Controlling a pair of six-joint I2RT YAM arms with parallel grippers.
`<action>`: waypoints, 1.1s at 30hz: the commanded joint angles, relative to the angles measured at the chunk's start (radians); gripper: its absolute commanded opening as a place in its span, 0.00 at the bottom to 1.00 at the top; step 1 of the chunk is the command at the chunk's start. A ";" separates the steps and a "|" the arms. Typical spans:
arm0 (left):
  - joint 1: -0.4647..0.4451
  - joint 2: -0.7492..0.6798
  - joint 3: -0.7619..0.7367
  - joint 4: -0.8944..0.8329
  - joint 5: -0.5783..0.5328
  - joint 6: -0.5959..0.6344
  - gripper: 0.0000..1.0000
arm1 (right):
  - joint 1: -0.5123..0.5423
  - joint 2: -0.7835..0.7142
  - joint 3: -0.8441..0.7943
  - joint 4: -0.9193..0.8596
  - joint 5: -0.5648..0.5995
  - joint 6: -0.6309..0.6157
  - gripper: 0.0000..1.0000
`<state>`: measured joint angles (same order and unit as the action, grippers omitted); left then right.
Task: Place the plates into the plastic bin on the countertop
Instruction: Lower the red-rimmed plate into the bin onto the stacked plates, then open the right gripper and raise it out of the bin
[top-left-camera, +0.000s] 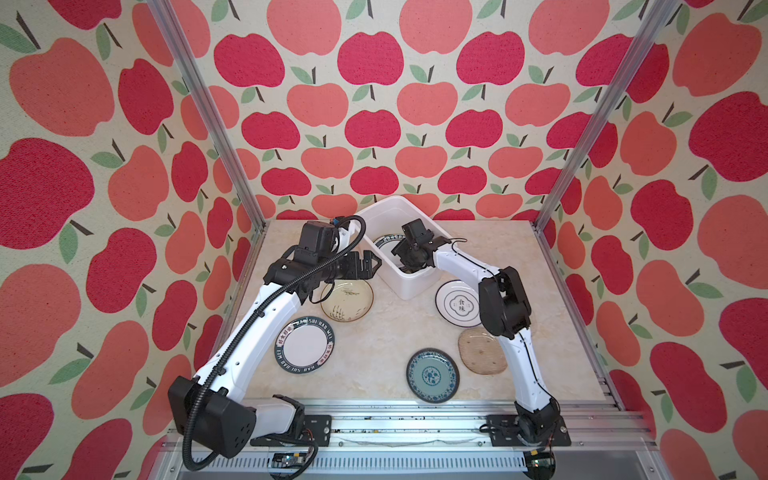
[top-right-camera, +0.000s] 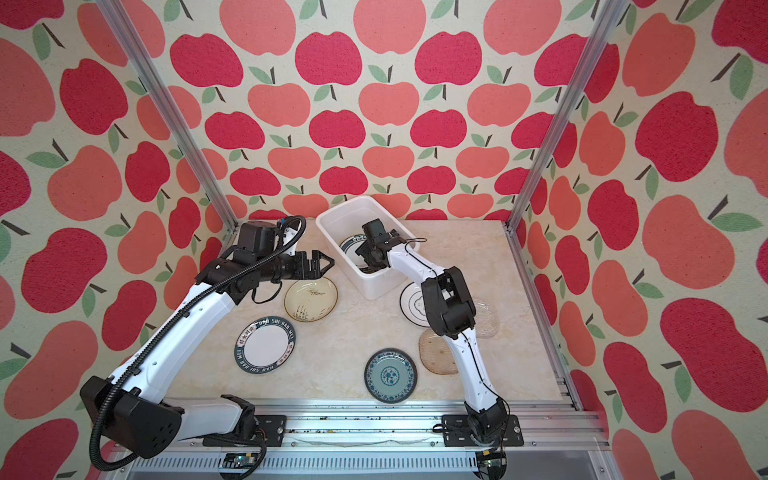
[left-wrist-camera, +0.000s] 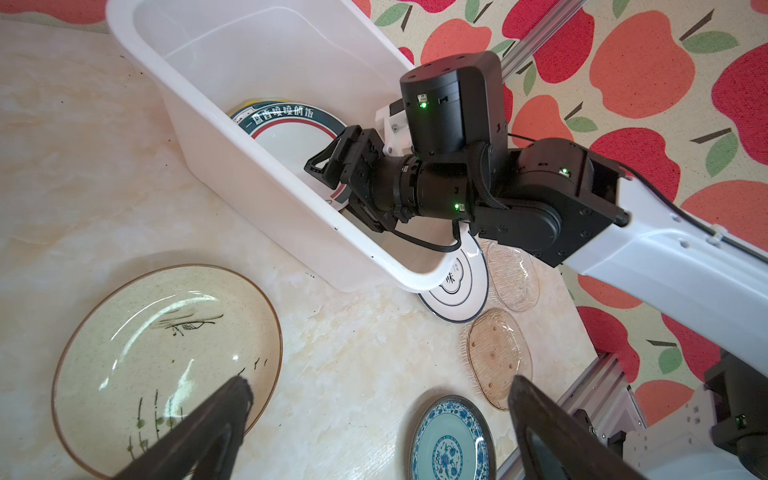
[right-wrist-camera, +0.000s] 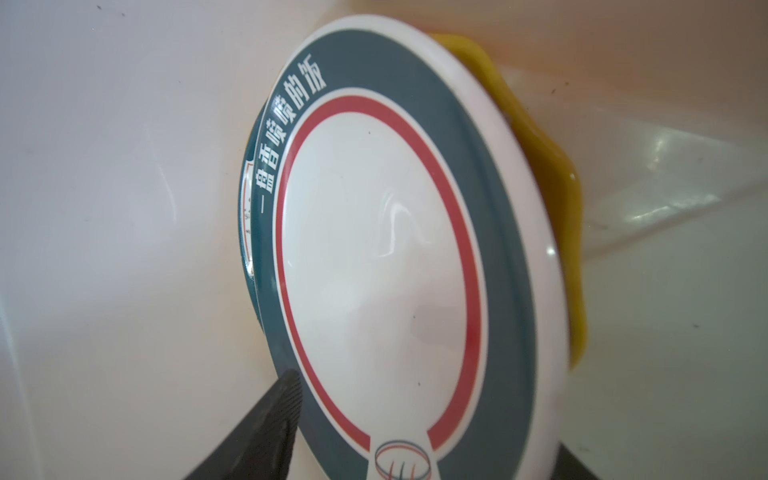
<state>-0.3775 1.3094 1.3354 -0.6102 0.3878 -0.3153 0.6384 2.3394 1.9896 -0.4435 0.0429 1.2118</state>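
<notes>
Right gripper (left-wrist-camera: 322, 166) is down inside the plastic bin (top-left-camera: 409, 289). Its jaws are spread either side of the rim of the teal-banded plate (right-wrist-camera: 374, 249). One ribbed pad (right-wrist-camera: 278, 407) sits right at the band; can't tell if it touches. That plate lies on the yellow scalloped plate (right-wrist-camera: 557, 166) on the bin floor. Six more are out on the countertop (top-left-camera: 374, 353).

Left gripper (top-left-camera: 372, 264) is wide open and empty, hovering beside the bin's long wall.

Your next pick likely turns on this: the cream plate (top-left-camera: 347, 301) lies below the left jaws, offset toward that arm's base. One finger is over its far rim, the other over bare counter. You'd need to shift over before closing. Left arm is far nearer to it.

The cream plate is round, so no long axis to align. It's glossy glazed and shallow-dished with a thin brown lip, so probably slick. The amber oval plate (top-left-camera: 478, 353), ribbed glass, is on the right arm's side.
</notes>
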 joint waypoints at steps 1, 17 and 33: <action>-0.004 -0.007 0.015 -0.016 -0.010 0.009 0.99 | -0.004 0.031 0.089 -0.044 -0.013 -0.088 0.73; -0.004 -0.028 0.018 -0.023 -0.033 0.023 0.99 | 0.006 0.078 0.279 -0.330 0.067 -0.125 0.88; -0.004 -0.019 0.015 -0.025 -0.037 0.020 0.99 | -0.003 0.168 0.380 -0.442 0.000 -0.150 0.89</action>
<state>-0.3775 1.2942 1.3354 -0.6121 0.3622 -0.3149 0.6411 2.4790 2.3157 -0.8001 0.0547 1.0958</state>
